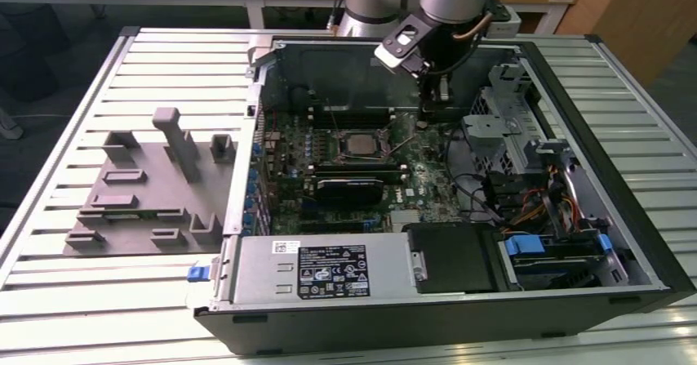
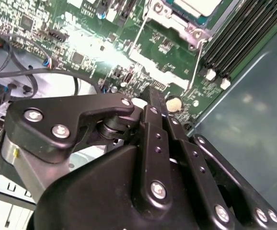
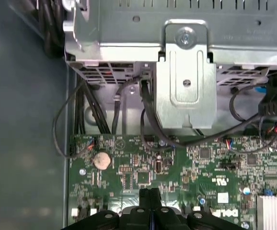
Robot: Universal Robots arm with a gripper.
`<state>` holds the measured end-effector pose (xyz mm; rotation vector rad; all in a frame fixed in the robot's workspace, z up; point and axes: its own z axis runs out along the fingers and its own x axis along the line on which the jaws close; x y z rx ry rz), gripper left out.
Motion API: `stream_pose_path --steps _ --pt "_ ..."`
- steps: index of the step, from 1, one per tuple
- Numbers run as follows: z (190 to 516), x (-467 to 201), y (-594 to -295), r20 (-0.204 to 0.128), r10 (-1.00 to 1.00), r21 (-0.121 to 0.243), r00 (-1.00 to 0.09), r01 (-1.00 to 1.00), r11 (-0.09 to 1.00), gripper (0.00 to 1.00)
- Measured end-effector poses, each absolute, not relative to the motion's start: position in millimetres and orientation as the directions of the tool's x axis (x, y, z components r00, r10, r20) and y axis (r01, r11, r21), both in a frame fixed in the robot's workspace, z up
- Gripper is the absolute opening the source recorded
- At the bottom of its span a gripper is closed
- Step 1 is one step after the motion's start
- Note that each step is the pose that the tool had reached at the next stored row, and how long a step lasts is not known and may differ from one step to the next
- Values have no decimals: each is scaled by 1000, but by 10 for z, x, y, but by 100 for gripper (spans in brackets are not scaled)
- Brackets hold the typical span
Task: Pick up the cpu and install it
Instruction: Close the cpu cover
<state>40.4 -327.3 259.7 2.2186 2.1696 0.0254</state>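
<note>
While the cpu (image 1: 357, 143) seems seated in its socket, the hand (image 3: 150, 191), pressed together and empty, hovers over the motherboard (image 3: 129, 163); best kept clear of the cables (image 3: 148, 115).

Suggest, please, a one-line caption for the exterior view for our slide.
The gripper hangs inside the open computer case, to the exterior view's right of the cpu seated on the motherboard.

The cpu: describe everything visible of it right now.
The cpu is a small flat square chip with a silvery-grey metal top, lying level in its metal-framed socket on the green motherboard inside the open computer case. The gripper hangs apart from it, toward the exterior view's right, not touching.
</note>
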Motion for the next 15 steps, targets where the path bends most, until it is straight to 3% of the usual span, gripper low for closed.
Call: stream_pose_path --steps 15 --pt "2432 439 -3273 -15 1000 39 24 999 -23 11"
